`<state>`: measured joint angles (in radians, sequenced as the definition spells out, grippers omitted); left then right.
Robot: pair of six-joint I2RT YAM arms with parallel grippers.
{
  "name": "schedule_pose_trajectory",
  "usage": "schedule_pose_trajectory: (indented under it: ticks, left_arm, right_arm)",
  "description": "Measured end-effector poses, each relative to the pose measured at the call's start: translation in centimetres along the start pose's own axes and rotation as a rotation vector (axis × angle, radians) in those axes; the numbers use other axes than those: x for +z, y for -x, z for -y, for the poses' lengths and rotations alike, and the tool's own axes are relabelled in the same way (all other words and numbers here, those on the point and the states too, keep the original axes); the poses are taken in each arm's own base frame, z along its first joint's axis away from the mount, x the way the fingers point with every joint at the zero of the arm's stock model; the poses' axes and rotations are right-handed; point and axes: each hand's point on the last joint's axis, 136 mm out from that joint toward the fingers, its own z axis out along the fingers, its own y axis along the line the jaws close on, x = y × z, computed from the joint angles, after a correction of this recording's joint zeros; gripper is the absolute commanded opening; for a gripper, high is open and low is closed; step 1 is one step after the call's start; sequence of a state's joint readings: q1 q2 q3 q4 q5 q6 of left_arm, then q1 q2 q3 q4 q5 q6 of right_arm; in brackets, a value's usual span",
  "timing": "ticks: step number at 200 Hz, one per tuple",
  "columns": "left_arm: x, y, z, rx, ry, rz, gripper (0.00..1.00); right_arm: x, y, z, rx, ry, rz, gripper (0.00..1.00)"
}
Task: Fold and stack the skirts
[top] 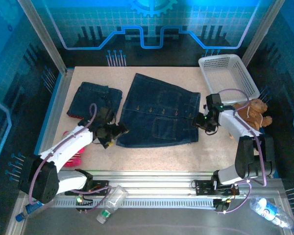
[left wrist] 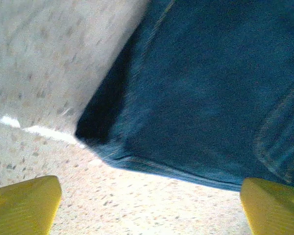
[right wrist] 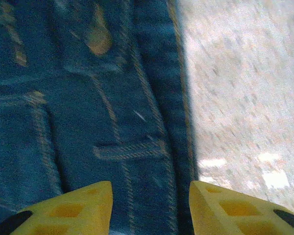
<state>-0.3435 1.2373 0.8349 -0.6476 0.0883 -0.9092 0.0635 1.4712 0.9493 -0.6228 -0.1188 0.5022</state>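
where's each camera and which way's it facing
top external: above, behind the bases, facing down at the table; left arm, right arm show
left wrist: on left arm, facing the spread denim skirt corner; yellow jaws below
right wrist: on right arm, facing its side edge; yellow jaws below
shared: all three see that skirt

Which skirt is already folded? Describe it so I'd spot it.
On the speckled table, look to the far left. The folded denim skirt lies there, beside the spread denim skirt. It is smaller and squarish; its neighbour shows buttons.
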Motion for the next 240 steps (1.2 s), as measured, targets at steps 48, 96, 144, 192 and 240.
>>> schedule_pose_trajectory:
  ticks: [48, 96, 144, 192, 240]
  left_arm:
    - [-0.3, 8.6, 5.7, 0.153, -0.006, 0.113, 0.99]
    - [3.1, 10.2, 6.6, 0.227, 0.045, 0.068, 0.99]
    - [5.3, 11.2, 6.7, 0.228, 0.075, 0.043, 0.99]
    - [7.5, 12.8, 6.9, 0.246, 0.097, 0.023, 0.99]
    - [9.0, 13.3, 7.1, 0.276, 0.106, 0.003, 0.99]
  right_arm:
    - [3.0, 4.3, -1.6, -0.016, 0.105, -0.003, 0.44]
    - [6.2, 6.0, -1.9, -0.02, 0.142, -0.069, 0.44]
    - [7.4, 5.6, -1.2, -0.011, 0.109, -0.104, 0.45]
    - [7.4, 5.4, -1.4, -0.026, 0.125, -0.112, 0.31]
    - [6.9, 5.0, -2.9, -0.042, 0.242, -0.109, 0.06]
